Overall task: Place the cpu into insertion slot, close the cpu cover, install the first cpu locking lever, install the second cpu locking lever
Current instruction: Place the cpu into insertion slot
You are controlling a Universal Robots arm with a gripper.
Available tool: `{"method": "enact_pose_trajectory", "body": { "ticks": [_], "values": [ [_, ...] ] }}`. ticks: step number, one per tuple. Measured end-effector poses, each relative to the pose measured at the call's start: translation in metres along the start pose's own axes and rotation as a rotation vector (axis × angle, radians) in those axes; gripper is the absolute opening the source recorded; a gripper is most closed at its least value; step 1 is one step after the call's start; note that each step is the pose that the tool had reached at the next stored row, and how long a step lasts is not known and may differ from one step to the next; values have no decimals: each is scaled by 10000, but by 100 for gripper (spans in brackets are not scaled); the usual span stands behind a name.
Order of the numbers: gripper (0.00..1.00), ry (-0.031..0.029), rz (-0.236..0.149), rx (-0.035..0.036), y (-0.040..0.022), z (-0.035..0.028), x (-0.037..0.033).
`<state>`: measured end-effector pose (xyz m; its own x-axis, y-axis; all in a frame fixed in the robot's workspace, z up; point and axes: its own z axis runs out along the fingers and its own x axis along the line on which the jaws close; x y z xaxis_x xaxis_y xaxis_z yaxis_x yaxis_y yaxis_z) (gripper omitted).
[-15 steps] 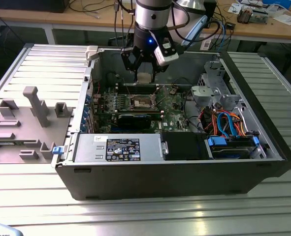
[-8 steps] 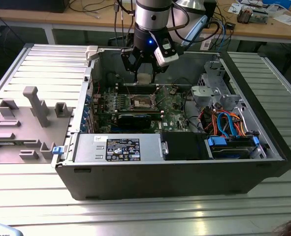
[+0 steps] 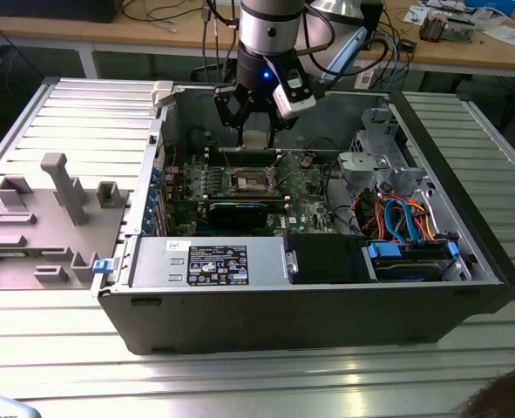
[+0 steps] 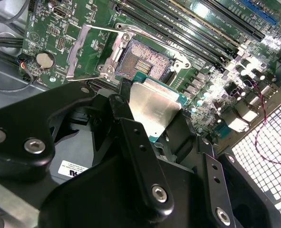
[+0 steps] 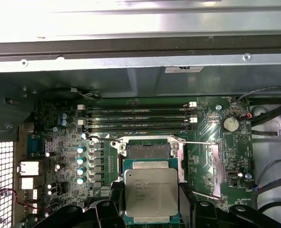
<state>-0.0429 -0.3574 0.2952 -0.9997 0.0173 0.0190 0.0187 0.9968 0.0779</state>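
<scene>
The computer case (image 3: 309,306) is lying open on the slatted table (image 3: 240,383). It is holding the green board (image 3: 309,187) against its far wall, a silver power supply (image 3: 209,261) along its near edge, and a drive cage (image 3: 405,222) with blue and orange cables at the corner on the exterior view's right. A grey fixture (image 3: 44,218) is sitting on the table outside the case, on the exterior view's left.

The gripper (image 3: 255,126) is hanging inside the case above the board. Its black fingers (image 4: 126,118) are closing narrowly on opposite edges of the cpu (image 4: 154,107) and gripping it.

In the exterior view, the cpu (image 3: 255,139) is showing as a pale patch above the insertion slot (image 3: 255,181). In both wrist views the insertion slot (image 5: 147,151) is lying bare, its dark contact field uncovered. The cpu (image 5: 150,192) is hanging clear of it, overlapping one slot edge. The cpu cover (image 5: 215,166) is lying swung open beside the slot, toward the coin cell (image 5: 231,124). The first wrist view is adding the memory slots (image 5: 140,118) near the board's far edge.
</scene>
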Motion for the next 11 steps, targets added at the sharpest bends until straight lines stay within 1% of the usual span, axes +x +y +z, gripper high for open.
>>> {"method": "enact_pose_trajectory", "body": {
  "ticks": [6,8,11],
  "values": [
    [55,0,0,0,-1,10,0],
    [55,0,0,0,-2,31,-1],
    [55,0,0,0,-3,35,-1]
  ]
}}
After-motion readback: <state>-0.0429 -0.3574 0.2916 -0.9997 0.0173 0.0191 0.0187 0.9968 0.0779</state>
